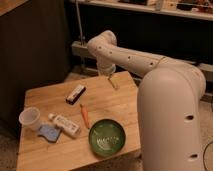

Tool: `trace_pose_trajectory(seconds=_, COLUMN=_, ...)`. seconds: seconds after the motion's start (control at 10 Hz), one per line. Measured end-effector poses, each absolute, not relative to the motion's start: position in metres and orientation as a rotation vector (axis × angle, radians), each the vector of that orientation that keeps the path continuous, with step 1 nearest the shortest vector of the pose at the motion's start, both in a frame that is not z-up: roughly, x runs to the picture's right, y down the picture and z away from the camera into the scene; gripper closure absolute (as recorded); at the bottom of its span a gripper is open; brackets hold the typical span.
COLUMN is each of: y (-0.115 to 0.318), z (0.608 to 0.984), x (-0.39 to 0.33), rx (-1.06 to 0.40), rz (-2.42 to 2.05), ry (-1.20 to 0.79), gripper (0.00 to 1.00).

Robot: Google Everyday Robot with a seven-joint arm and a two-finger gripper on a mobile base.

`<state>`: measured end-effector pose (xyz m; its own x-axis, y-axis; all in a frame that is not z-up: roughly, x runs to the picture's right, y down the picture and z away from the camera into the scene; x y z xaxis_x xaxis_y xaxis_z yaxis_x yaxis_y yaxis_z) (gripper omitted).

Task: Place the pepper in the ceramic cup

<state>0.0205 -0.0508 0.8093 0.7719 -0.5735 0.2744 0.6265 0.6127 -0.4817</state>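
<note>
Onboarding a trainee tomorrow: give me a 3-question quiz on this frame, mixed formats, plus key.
1. True or false: the pepper lies inside the ceramic cup.
2. Where is the gripper? A) raised above the far edge of the table B) touching the pepper C) inside the ceramic cup
3. Fill in: between pepper and ceramic cup lies a white ____.
Key: 1 false, it lies on the table; 2 A; 3 tube.

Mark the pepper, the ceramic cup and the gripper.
pepper [85, 116], camera view, mid-body.
ceramic cup [29, 125], camera view, front wall.
gripper [114, 83], camera view, its tip, over the far side of the table [60, 150].
</note>
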Motion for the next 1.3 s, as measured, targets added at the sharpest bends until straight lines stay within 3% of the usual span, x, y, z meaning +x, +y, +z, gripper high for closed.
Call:
trace_pose_trajectory(seconds=0.4, y=-0.051, z=0.804, x=0.015, rx=-0.549, rz=-0.731, ry=-0.199, gripper=0.20)
trace_pose_trajectory(seconds=0.7, y=-0.046, z=0.788, x=0.016, rx=-0.398, rz=-0.769, ry=-0.607, gripper=0.20)
trace_pose_trajectory(seconds=0.9, y=-0.042, z=0.778, x=0.022, rx=-0.223, rz=-0.714, ry=-0.829, gripper=0.20)
trace_pose_trajectory(seconds=1.0, y=-0.044, z=0.773, x=0.025, rx=-0.146, rz=-0.686, ry=-0.886, gripper=0.20)
trace_pose_trajectory(seconds=1.3, y=-0.046, z=0.770, x=0.021, rx=-0.119, rz=-0.691, ry=-0.909, gripper=0.20)
